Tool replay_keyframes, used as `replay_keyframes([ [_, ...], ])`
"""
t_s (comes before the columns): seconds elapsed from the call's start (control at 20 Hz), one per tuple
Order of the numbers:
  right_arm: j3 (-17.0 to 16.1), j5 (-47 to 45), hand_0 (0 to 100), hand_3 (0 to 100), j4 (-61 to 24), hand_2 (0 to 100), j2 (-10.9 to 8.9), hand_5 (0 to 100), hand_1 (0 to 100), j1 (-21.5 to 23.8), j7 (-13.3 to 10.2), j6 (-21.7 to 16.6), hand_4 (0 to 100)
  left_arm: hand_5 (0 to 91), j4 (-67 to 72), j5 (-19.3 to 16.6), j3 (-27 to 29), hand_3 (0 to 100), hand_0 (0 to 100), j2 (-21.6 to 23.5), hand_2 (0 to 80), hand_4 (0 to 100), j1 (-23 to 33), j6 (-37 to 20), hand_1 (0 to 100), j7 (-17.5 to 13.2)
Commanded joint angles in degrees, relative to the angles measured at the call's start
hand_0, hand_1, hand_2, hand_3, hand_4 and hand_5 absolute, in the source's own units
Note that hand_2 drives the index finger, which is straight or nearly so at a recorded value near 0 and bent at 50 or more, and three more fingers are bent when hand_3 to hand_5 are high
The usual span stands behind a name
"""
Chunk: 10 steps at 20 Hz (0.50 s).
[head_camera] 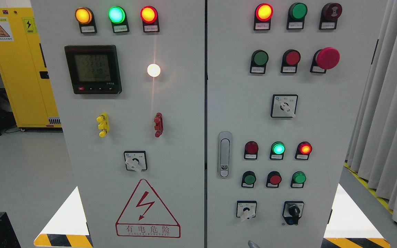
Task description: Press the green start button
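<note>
The grey control cabinet fills the head view. Its right door (322, 131) carries three green push buttons: one in the upper row (260, 58), and two in the lower row at the left (249, 179) and right (299, 177). Their labels are too small to read. A green lamp (278, 148) above the lower row is lit. A small grey tip (253, 244) pokes in at the bottom edge, right of the middle, well below the buttons. It looks like part of my right hand. My left hand is out of view.
Red buttons (292, 57) (274, 179) sit beside the green ones, with a red mushroom stop (327, 58) at upper right. Rotary switches (284, 106) (246, 209), a key switch (293, 213) and a door handle (224, 155) are nearby. A yellow cabinet (22, 69) stands at left and curtains (388, 113) hang at right.
</note>
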Motion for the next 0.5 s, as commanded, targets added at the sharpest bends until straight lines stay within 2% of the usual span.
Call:
replay_keyframes([
  [0.0, -0.2, 0.0, 52, 0, -0.1, 0, 0.01, 0, 68, -0.1, 0.0, 0.1, 2, 0.0, 0.0, 0.0, 0.0, 0, 12, 0.0, 0.0, 0, 0.0, 0.0, 56, 0.0],
  [0.35, -0.3, 2.0, 52, 1, 0.0, 0, 0.01, 0, 68, -0.4, -0.3, 0.1, 2, 0.0, 0.0, 0.0, 0.0, 0, 12, 0.0, 0.0, 0, -0.1, 0.0, 56, 0.0],
  [0.4, -0.9, 5.1, 51, 1, 0.1, 0, 0.18, 0, 68, -0.4, -0.6, 0.1, 2, 0.0, 0.0, 0.0, 0.0, 0, 12, 0.0, 0.0, 0, 0.0, 0.0, 56, 0.0],
  [0.45, -2.4, 9.6, 43, 3, 0.0, 0, 0.36, 0, 69, -0.7, -1.4, 0.0, 3, 0.0, 0.0, 0.0, -0.1, 0, 12, 0.0, 0.0, 0, 0.0, 0.0, 56, 0.0],
])
